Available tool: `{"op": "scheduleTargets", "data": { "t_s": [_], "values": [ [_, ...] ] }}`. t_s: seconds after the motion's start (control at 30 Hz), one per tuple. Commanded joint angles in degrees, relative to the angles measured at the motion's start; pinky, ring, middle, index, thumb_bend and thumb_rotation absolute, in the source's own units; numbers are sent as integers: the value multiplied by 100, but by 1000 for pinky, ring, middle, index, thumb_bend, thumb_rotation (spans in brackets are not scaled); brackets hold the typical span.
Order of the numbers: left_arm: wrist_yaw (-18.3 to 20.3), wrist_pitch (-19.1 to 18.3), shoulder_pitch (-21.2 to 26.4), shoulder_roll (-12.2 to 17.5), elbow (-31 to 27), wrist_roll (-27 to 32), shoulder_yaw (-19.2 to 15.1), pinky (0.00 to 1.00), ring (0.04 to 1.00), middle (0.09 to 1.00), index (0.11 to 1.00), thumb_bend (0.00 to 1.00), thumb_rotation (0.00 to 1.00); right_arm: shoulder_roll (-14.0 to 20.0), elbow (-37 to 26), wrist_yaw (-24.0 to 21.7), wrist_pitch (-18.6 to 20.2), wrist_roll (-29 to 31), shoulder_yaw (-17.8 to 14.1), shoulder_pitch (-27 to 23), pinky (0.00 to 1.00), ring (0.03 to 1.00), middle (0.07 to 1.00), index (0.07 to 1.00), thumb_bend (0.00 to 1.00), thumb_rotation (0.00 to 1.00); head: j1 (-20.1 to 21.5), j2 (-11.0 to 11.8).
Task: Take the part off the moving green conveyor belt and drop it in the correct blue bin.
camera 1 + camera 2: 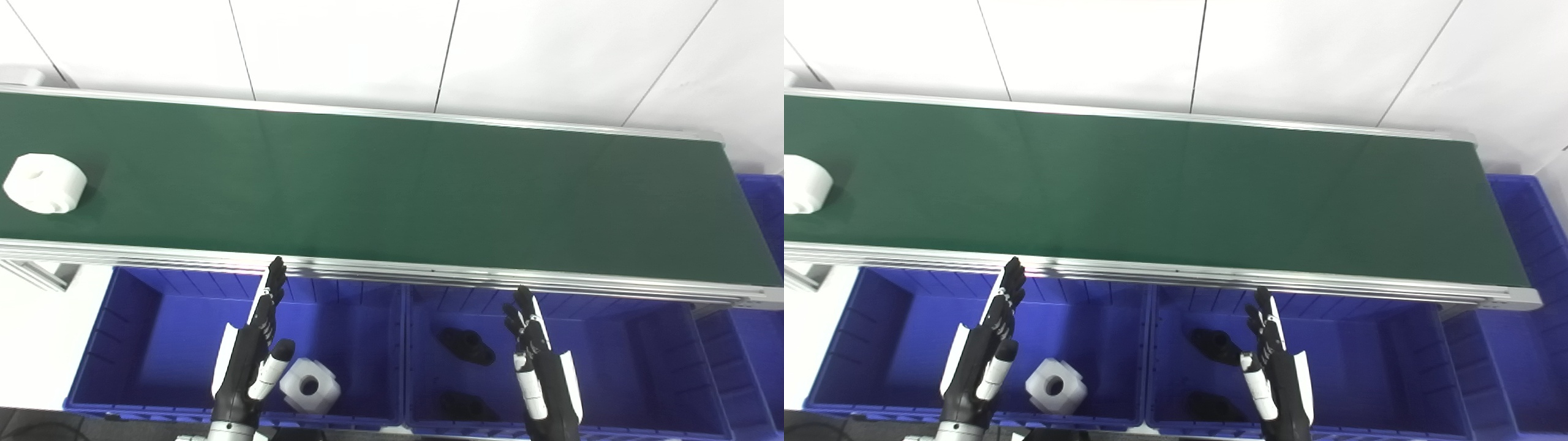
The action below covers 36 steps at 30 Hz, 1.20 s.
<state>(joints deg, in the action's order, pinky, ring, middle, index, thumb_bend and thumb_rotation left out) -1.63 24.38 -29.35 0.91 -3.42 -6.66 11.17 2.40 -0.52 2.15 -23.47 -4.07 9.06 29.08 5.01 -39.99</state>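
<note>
- Left eye view: green conveyor belt (pixel 380 190) runs across w/ silver rails; white round part (pixel 45 183) sits on it at far left, well apart from both hands
- Below belt's near rail: left blue bin (pixel 141 343) & middle blue bin (pixel 612 361) side by side, a third blue bin (pixel 762 294) at right edge
- White blocky part w/ a hole (pixel 309 384) lies in left bin near its front wall; two black parts (pixel 467 346) in middle bin, one nearer the front, dim
- Left hand (pixel 251 361) over left bin, fingers straight & apart, pointing up twd the rail, holding nothing; thumb just beside the blocky part, contact unclear
- Right hand (pixel 539 361) over middle bin, fingers stretched & spread, empty
- Right eye view: same layout; round part (pixel 802 184) cut by left frame edge, on belt (pixel 1151 184)
- Left hand (pixel 983 355) wide, empty, above left bin (pixel 876 343); blocky part (pixel 1055 386) just right of it
- Right hand (pixel 1277 367) wide, empty, above middle bin (pixel 1366 361), black parts (pixel 1216 344) to its left
- No desk surface visible, only a white patch at lower left
</note>
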Motion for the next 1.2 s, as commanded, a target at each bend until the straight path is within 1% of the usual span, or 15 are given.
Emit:
{"op": "scheduleTargets", "data": {
  "t_s": [0.0,0.43,0.57,0.8,0.9,1.07,1.17],
  "values": [
    [5,232,-2,-17,-142,-39,16,1000,1000,1000,1000,799,938,-21,-141,-8,-343,-5,-5,-6,942,948,984,991,776,926,-1,-6],
    [2,241,6,-11,-122,-49,24,1000,1000,1000,1000,791,931,-19,-152,-2,-342,-34,-16,3,937,946,984,992,779,931,-11,-7],
    [-9,248,11,-9,-105,-34,31,1000,1000,1000,1000,798,946,-13,-142,-6,-342,-34,-17,3,938,947,984,992,779,933,-11,-7],
    [-24,248,16,-16,-92,-72,35,1000,1000,1000,1000,805,943,1,-129,-23,-343,2,-16,-13,941,949,987,994,774,931,-63,-9],
    [-26,250,19,-17,-87,-60,44,1000,1000,1000,1000,794,934,10,-128,-25,-343,-7,-19,-13,941,951,990,998,769,933,-63,-9],
    [-33,252,15,-20,-91,-45,65,1000,1000,1000,1000,773,947,-7,-138,1,-341,-43,-35,2,935,947,989,997,775,940,-73,1],
    [-48,248,12,-27,-60,-65,79,1000,1000,1000,1000,772,940,9,-107,-10,-341,-9,-39,-1,937,947,988,998,774,939,-186,139]
  ]
}}
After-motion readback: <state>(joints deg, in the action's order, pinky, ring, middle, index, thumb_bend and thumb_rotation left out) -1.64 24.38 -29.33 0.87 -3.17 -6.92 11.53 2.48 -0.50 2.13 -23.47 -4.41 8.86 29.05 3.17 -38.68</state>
